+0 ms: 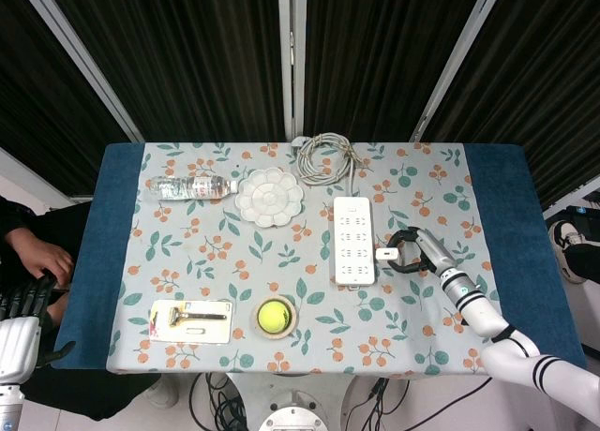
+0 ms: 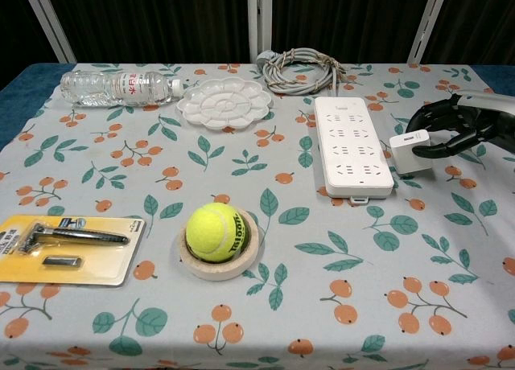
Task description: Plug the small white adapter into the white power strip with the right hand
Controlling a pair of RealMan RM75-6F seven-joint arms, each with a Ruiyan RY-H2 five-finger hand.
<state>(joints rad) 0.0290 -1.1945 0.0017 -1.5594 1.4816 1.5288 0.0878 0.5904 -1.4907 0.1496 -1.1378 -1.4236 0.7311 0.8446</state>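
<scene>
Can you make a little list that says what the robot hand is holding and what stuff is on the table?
right hand: holds the small white adapter, just right of the power strip
adapter: not plugged in yet
power strip: white, flat on the flowery tablecloth
cable: coiled behind the strip
left hand: off the table's left edge, holds nothing
other things: tennis ball on a ring, water bottle, paint palette, razor pack
</scene>
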